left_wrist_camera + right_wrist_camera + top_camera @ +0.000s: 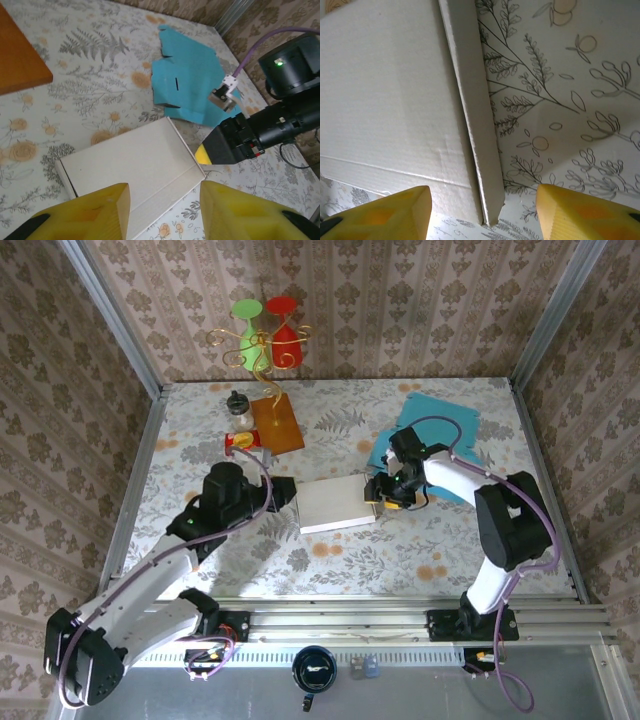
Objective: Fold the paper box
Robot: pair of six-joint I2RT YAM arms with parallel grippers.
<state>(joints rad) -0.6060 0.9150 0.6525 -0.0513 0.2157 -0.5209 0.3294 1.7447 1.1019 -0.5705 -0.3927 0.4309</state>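
Observation:
The white paper box lies in the middle of the table as a shallow box with its lid panel folded over the top. My left gripper is at its left end. In the left wrist view the box runs under my open left gripper, and its near edge passes between the yellow fingers without touching them. My right gripper is at the box's right end. In the right wrist view the raised side wall stands between the spread jaws of my right gripper, with neither pad on it.
A blue paper sheet lies flat behind the right gripper. An orange board, a small jar and a red-and-yellow item sit at the back left. A wire stand with green and red cups is at the far wall.

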